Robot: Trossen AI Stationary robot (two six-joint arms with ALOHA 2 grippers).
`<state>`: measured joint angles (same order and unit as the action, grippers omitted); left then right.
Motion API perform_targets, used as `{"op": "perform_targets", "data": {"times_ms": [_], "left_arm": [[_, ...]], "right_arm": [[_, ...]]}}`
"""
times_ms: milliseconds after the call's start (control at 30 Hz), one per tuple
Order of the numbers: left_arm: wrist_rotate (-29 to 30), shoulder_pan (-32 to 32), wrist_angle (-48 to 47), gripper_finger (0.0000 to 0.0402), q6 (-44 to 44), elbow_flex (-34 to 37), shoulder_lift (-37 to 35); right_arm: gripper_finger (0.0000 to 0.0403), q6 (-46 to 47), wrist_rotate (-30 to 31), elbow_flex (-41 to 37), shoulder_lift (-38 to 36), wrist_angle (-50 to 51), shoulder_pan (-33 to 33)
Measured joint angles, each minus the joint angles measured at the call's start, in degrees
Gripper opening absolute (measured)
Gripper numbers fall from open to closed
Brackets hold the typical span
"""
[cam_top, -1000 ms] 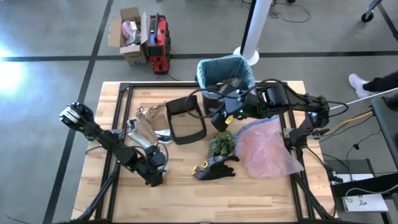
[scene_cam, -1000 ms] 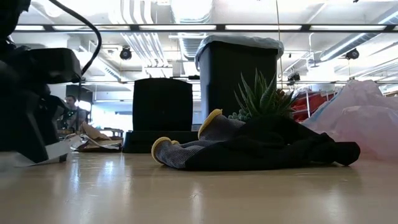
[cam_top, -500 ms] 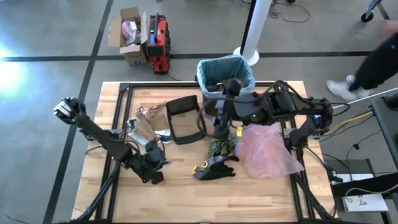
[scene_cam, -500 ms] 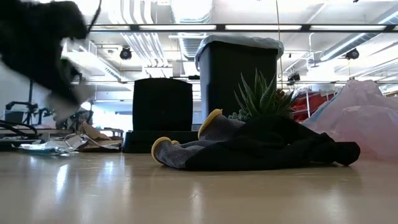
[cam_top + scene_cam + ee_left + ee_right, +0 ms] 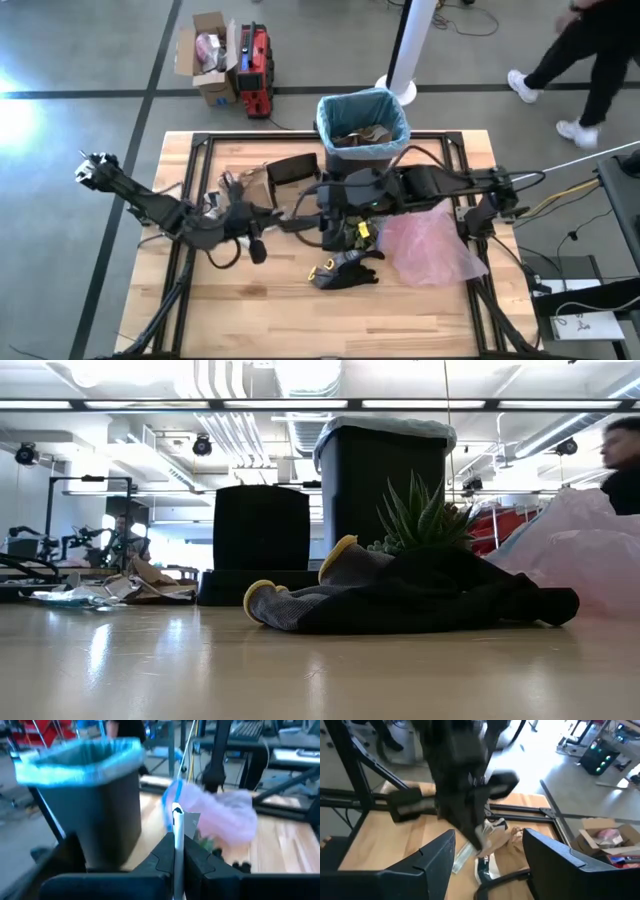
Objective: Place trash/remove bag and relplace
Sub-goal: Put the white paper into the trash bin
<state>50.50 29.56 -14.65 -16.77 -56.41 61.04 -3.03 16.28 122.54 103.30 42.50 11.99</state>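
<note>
The black bin [image 5: 363, 125] stands at the table's far edge, lined with the teal-blue bag [image 5: 326, 112]; crumpled brown trash [image 5: 362, 134] lies inside it. More trash, brown paper [image 5: 236, 186] and white scraps [image 5: 80, 596], lies on the table's left half. My left gripper [image 5: 297, 217] hovers near the table's middle, pointing toward the right, shut on a thin white scrap [image 5: 177, 817]. My right gripper [image 5: 328, 222] stands open just right of it, facing it, with nothing between its fingers [image 5: 437, 857]. My left gripper pinches the white scrap between its two fingers, and the scrap's edge [image 5: 177, 816] sticks out past the fingertips. The scrap is lifted clear of the table. In the right wrist view a white piece [image 5: 481, 834] hangs below the left arm's fingers.
A black frame-shaped thing [image 5: 295, 170] lies between the bin and the grippers. A pink bag [image 5: 432, 240], a black-and-yellow glove [image 5: 345, 271] and a green plant [image 5: 425, 515] sit right of the middle. A person [image 5: 590, 40] walks on the floor beyond the far right corner.
My left gripper has shut on the white scrap near the table's front left, risen with it out of the low view, and swung toward the far edge and the middle. My right gripper has moved from beside the bin toward the near edge and the left, meeting the left gripper.
</note>
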Motion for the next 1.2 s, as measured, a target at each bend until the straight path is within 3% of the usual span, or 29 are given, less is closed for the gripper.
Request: {"op": "perform_targets", "data": {"times_ms": [233,567,733,1033,1200], "left_arm": [[-7.2,-0.07,1.15,0.0001,7.0,-6.74,0.2],[-10.25,-0.09,9.74,0.0001,12.74,-8.61,0.96],[-11.0,-0.15,11.58,0.0001,14.87,-8.5,1.23],[-12.24,-0.22,14.07,0.0001,19.43,-8.47,1.51],[-12.21,-0.22,14.73,0.0014,21.67,-8.45,1.52]], "right_arm": [[0.0204,-0.07,-0.31,0.02,1.78,-7.72,0.0],[0.0173,1.42,-4.75,-0.02,3.64,-13.93,0.0],[0.0128,0.88,-4.82,-0.02,3.68,-15.19,0.0],[0.0012,-0.96,-6.32,0.02,3.66,-15.47,0.02],[0.0005,-1.61,-6.34,0.02,3.64,-15.83,-0.1]]}}
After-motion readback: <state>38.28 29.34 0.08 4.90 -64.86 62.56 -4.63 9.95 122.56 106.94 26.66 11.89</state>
